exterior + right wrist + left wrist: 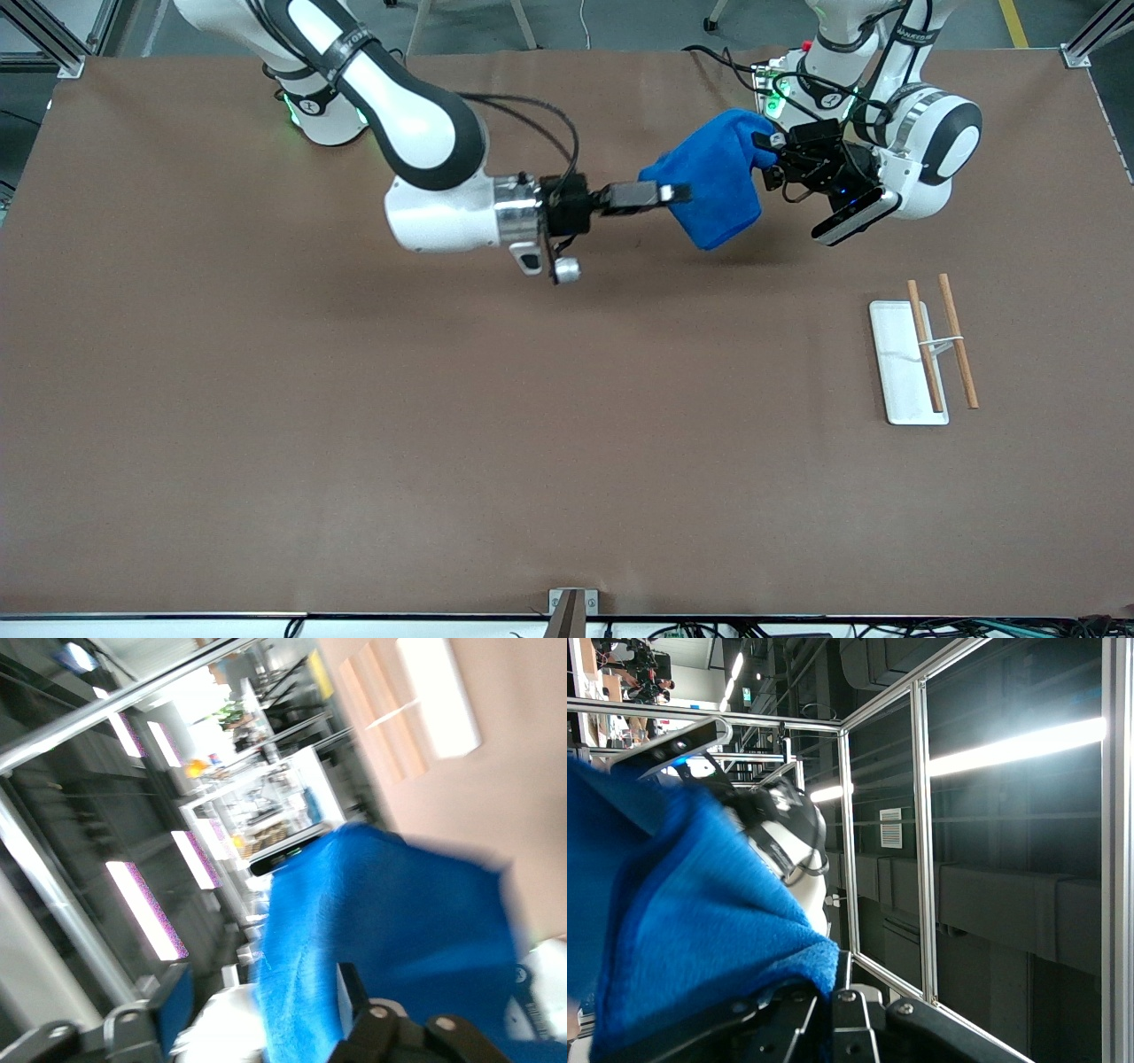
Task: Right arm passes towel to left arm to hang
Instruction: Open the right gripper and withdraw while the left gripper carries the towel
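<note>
The blue towel [718, 173] hangs in the air between both grippers, over the table near the left arm's base. My left gripper [767, 142] is shut on the towel's upper edge; in the left wrist view the cloth [682, 930] is pinched between its closed fingers [831, 997]. My right gripper [675, 193] reaches in level from the right arm's end. Its fingers stand wide apart, with a fold of the towel [390, 930] hanging loosely between them [264, 988].
A white tray [899, 372] with two wooden rods [924, 346] lies on the brown table toward the left arm's end, nearer the front camera than the grippers. It also shows blurred in the right wrist view [438, 695].
</note>
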Robot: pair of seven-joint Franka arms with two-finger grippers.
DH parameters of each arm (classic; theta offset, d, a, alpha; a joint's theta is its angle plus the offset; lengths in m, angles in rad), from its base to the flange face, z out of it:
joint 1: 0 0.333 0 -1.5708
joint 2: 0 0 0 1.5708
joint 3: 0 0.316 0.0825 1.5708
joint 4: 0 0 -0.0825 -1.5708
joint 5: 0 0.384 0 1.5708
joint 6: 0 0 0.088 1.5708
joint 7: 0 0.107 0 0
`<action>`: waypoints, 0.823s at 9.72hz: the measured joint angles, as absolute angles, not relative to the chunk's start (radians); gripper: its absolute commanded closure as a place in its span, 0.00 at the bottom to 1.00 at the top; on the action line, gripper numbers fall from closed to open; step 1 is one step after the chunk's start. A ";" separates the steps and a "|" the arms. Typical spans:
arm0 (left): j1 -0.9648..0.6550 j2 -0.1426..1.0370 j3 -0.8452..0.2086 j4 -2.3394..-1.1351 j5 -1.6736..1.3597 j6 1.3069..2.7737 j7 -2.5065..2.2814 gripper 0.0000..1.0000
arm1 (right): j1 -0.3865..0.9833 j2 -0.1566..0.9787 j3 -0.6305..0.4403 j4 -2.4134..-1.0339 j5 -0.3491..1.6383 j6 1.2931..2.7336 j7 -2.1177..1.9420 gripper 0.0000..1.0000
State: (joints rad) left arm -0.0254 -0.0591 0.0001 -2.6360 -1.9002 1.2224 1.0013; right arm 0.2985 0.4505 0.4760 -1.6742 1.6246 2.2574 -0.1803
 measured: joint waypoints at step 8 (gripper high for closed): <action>-0.021 0.036 0.208 -2.084 -1.152 1.302 0.582 0.99 | 0.097 0.377 0.151 -1.795 0.661 2.228 -0.184 0.00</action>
State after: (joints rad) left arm -0.0209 0.0362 0.2079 -2.0842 -1.1523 1.3020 0.5821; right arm 0.0966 0.3773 0.1515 -1.7953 0.6609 2.2278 -0.1840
